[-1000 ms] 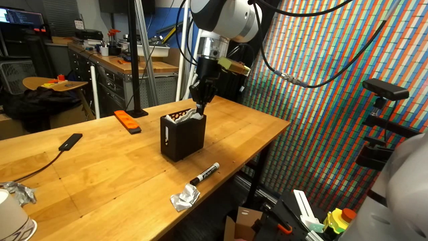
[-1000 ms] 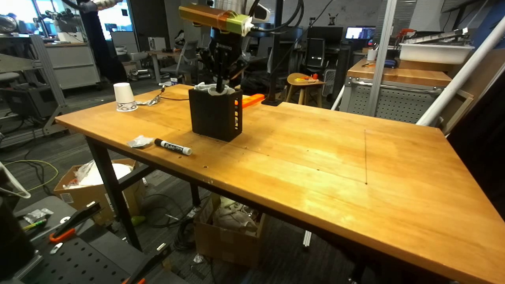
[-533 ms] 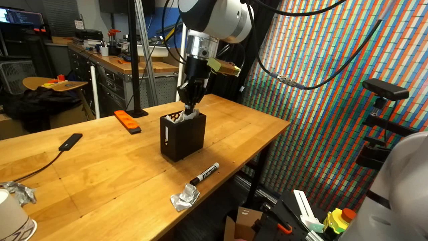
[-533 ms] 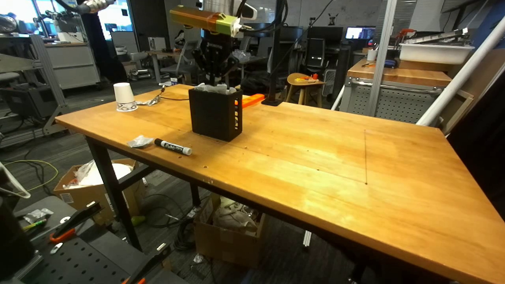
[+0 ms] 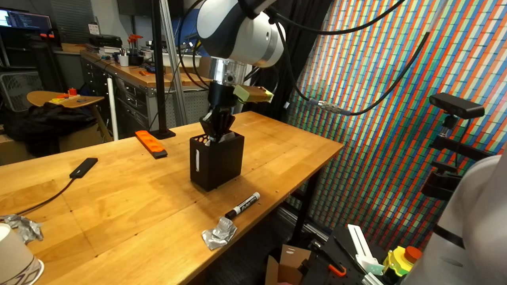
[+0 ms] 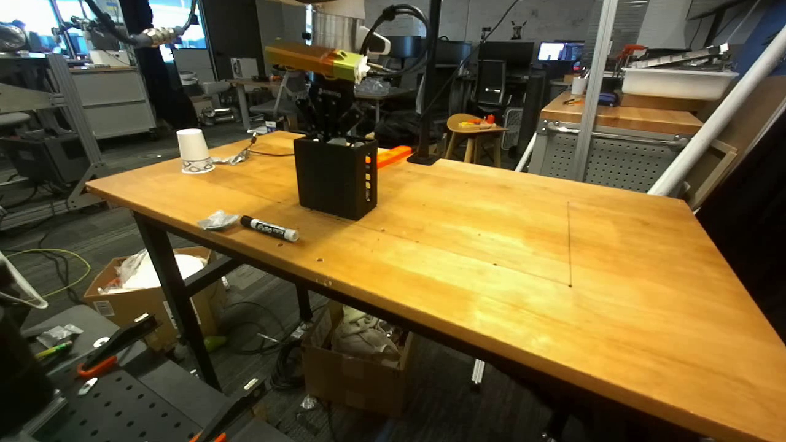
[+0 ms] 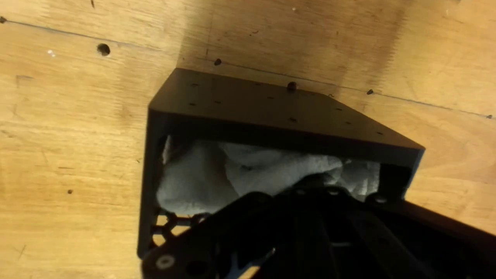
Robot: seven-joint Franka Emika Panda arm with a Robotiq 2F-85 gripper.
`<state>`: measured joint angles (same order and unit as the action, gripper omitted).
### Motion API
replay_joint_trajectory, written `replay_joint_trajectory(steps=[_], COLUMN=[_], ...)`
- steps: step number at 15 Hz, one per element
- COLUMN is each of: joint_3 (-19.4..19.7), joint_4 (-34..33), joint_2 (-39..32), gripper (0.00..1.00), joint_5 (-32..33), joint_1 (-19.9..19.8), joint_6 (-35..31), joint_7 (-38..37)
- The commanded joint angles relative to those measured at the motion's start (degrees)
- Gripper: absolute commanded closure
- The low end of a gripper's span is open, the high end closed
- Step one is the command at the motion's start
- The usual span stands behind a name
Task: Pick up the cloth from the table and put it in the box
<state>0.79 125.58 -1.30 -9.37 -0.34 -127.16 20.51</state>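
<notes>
The black box [image 5: 217,166] stands upright on the wooden table [image 5: 138,198]; it also shows in the exterior view [image 6: 334,178] and the wrist view [image 7: 248,126]. The white cloth [image 7: 267,170] lies bunched inside the box, as the wrist view shows. Only a small bit of cloth [image 5: 227,137] shows at the rim in an exterior view. My gripper [image 5: 214,139] points down into the box opening, with its fingertips below the rim and against the cloth. Its fingers are drawn together in the wrist view [image 7: 314,184]. The fingertips are dark, and no cloth shows clearly between them.
A marker [image 5: 242,206] and crumpled foil [image 5: 220,233] lie near the table's edge. An orange object [image 5: 150,144] and a black pole [image 5: 160,99] stand behind the box. A paper cup [image 6: 193,150] and a small black device with a cable [image 5: 83,168] are farther along the table.
My gripper has moved along the box opening and then down into it. The cloth that stuck up above the rim is now lower, mostly inside. The box has not moved.
</notes>
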Motion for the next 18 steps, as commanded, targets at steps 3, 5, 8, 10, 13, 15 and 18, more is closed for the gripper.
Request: replay_joint_trajectory(steps=[3,5,8,10,13,15,18], joint_3=[-1.0,-1.3,-1.6,-1.6,-1.2,-0.9,-0.4], joint_4=[0.3,0.1,-0.2,-0.1,-0.1,0.0,0.4], joint_2=[-5.4,-7.1,-8.0,-7.3,-5.1,-3.2,0.6], gripper=[1.00,1.00,1.00,1.00,1.00,1.00,1.00], joint_5=[2.3,2.0,-0.5,-1.5,-1.5,-0.7,-1.4], joint_1=[0.4,0.2,-0.3,-0.5,-0.6,-0.6,-1.1], joint_6=[-5.0,-4.5,-2.0,-0.6,0.2,1.2,2.6], joint_7=[-2.5,-2.8,-1.8,-1.5,-2.6,-4.7,-5.4])
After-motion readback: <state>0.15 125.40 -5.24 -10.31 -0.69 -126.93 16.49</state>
